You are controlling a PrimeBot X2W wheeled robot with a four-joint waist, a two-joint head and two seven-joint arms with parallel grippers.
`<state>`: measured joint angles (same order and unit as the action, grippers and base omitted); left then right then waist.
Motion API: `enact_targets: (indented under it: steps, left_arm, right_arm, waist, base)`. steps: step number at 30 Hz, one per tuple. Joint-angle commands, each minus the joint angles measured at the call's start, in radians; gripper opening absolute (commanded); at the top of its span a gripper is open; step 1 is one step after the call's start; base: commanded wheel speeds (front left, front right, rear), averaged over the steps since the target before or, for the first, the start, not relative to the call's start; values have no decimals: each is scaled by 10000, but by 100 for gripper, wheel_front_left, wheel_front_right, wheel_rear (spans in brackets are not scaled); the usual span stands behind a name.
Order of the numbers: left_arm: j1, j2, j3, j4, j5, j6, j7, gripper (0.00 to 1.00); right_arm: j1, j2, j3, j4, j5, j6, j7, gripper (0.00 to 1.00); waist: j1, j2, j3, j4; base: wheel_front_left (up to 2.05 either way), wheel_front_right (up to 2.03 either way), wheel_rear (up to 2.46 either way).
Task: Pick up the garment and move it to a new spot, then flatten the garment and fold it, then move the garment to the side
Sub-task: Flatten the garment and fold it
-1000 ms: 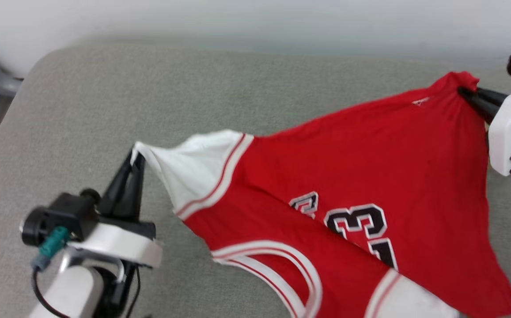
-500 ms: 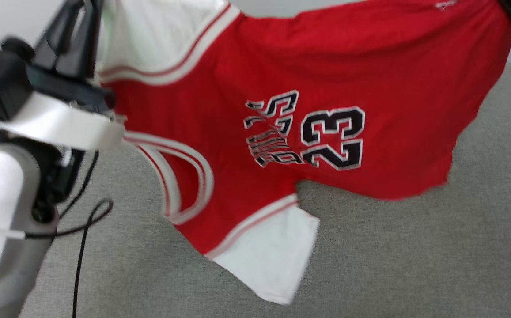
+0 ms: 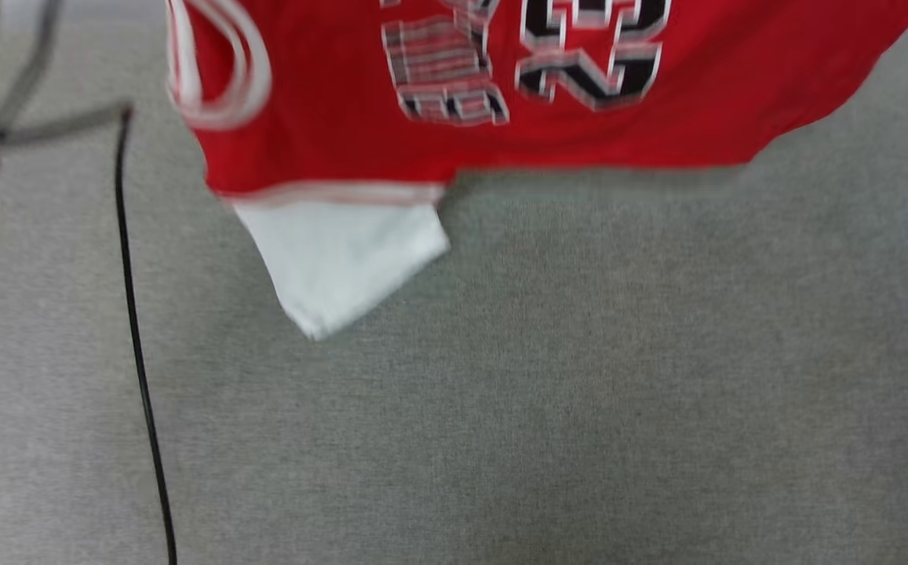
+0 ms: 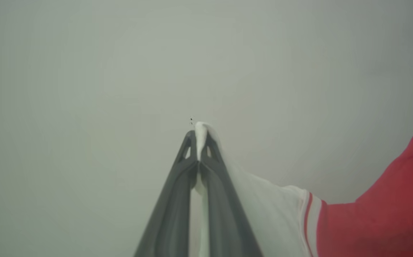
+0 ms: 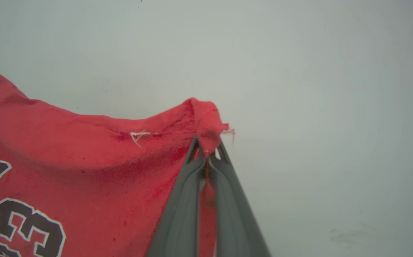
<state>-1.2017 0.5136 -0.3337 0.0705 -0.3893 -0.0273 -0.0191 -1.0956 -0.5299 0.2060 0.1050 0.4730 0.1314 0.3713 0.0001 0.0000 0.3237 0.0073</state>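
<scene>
Head view: the jersey (image 3: 328, 149) hangs across the top edge, blurred, over a grey fabric surface (image 3: 579, 392). Its black, white-outlined numerals (image 3: 591, 55) are cut off by the frame. One white sleeve (image 3: 340, 255) dangles lowest, below the striped trim; whether its tip touches the surface I cannot tell. A thin black cable (image 3: 136, 314) runs down the left side.

Left wrist view: the left gripper (image 4: 199, 137) has its jaws pressed together on the edge of the other white sleeve (image 4: 263, 207). A small tuft of white cloth pokes out past the tips. From there the sleeve stretches away to the lower right, through the red-and-white trim into the red body. Behind is a plain pale wall.

Right wrist view: the right gripper (image 5: 208, 150) has its jaws clamped on a red corner of the jersey, which bunches up just above the tips. The cloth slopes off to the left, with part of the numerals at the lower left.
</scene>
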Motion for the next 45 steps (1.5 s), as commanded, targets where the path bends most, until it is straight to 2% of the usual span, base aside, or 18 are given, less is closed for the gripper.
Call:
enact_targets:
  steps: [1, 7, 13, 20, 26, 30, 36, 38, 42, 45]
  left_arm:
    - [-796, -146, -22, 385, 80, -132, 12, 0]
    - [-3635, -348, -128, 2303, 355, -523, -237, 0]
    - [-6058, -560, -376, 4230, 599, -771, -651, 0]
    - [-6887, -902, -754, 5613, 492, -921, -1166, 0]
    - [-6080, -974, -1202, 6434, 310, -989, -1701, 0]
    - [-4995, -987, -1484, 6715, 112, -999, -2033, 0]
    - [-3314, -823, -1586, 6553, -203, -1009, -2333, 0]
    - [-2068, -642, -1518, 6220, -400, -993, -2407, 0]
    - [-163, -408, -1264, 5329, -651, -624, -2456, 0]
    - [1558, -326, -1080, 4420, -895, -186, -2471, 0]
  right_arm:
    - [-734, 91, 31, 277, -182, -14, 4, 0]
    - [-3222, 341, 184, 1712, -921, -13, -431, 0]
    - [-5508, 546, 521, 3343, -1555, -14, -1158, 0]
    - [-6393, 754, 1064, 4896, -1622, -14, -1811, 0]
    - [-5843, 859, 1711, 5893, -1185, -14, -2531, 0]
    - [-5019, 998, 2134, 6343, -626, -15, -3074, 0]
    - [-3724, 1107, 2771, 6566, 95, -15, -3658, 0]
    - [-2890, 1065, 3250, 6475, 474, -13, -3893, 0]
    - [-1659, 849, 3936, 6110, 954, -13, -4105, 0]
    - [-722, 631, 4381, 5801, 1306, -15, -4203, 0]
  waist:
    - [-1, 0, 750, -133]
    - [-1, 0, 1838, -292]
    - [-1, 0, 2414, -373]
    - [-1, 0, 2795, -337]
    - [-1, 0, 2956, -284]
    - [-1, 0, 2822, -288]
    - [-1, 0, 2482, -316]
    - [-1, 0, 2180, -341]
    - [-1, 0, 1675, -325]
    - [-1, 0, 1193, -256]
  base:
    - [0, 0, 0]
    - [0, 0, 0]
    - [0, 0, 0]
    - [0, 0, 0]
    - [0, 0, 0]
    - [0, 0, 0]
    - [0, 0, 0]
    - [0, 0, 0]
    - [0, 0, 0]
    - [0, 0, 0]
